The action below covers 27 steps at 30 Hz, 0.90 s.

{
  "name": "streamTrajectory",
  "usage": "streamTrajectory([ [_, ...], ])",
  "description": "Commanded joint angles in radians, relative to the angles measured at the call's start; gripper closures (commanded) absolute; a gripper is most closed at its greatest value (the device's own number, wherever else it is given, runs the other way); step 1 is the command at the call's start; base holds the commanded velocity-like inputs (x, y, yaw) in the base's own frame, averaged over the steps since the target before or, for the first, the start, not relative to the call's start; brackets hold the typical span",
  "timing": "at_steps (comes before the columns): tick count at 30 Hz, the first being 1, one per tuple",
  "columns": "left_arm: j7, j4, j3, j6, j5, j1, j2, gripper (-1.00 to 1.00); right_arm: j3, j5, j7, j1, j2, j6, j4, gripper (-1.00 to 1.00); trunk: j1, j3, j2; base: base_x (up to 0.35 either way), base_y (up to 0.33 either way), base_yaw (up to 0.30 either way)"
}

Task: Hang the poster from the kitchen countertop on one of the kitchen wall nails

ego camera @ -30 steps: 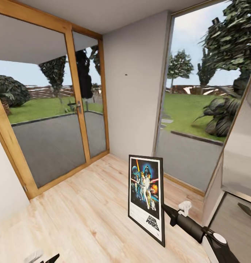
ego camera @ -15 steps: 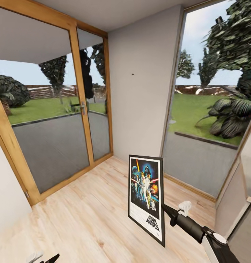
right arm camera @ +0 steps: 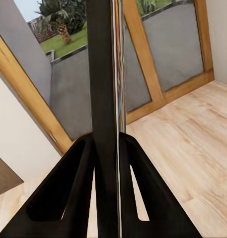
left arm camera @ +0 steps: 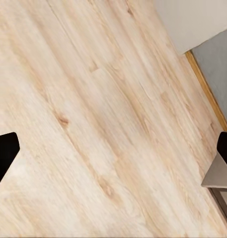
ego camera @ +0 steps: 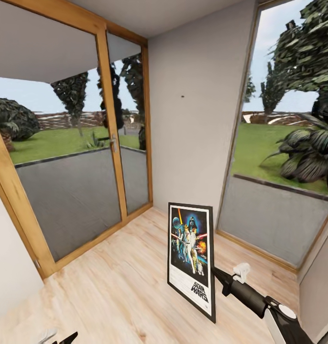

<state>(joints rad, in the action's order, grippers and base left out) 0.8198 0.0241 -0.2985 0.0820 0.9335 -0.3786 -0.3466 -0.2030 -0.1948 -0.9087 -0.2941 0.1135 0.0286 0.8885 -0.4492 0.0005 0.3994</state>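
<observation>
Gripping poster (ego camera: 191, 258) upright (edge-on); right arm (ego camera: 252, 296) extended forward

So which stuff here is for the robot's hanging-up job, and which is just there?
For the job:
- the poster, gripped on edge by the right gripper
- the wall nail, a tiny dark dot high on the pale wall

Just there:
- the wood-framed glass door
- the wooden floor
- the left gripper, open, holding nothing

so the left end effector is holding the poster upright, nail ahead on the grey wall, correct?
Wrong arm. The right end effector is clamped on the poster edge, as the right wrist view shows. The poster is upright, and the nail sits ahead on the grey wall.
</observation>
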Motion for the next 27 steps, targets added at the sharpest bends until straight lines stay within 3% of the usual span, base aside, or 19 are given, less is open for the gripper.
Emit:
streamTrajectory([
  [1,0.001,-0.001,-0.008,0.009,0.003,0.000,0.000,-1.00,-0.001,-0.004,-0.006,0.000,0.000,0.001,-0.001,1.00,-0.001,0.000,0.001,0.274,0.242,0.000],
  [27,0.001,0.000,-0.008,0.009,0.003,0.000,0.000,-1.00,0.000,-0.005,-0.006,0.000,0.000,0.001,-0.001,1.00,-0.001,0.000,0.001,0.292,0.214,0.000],
])
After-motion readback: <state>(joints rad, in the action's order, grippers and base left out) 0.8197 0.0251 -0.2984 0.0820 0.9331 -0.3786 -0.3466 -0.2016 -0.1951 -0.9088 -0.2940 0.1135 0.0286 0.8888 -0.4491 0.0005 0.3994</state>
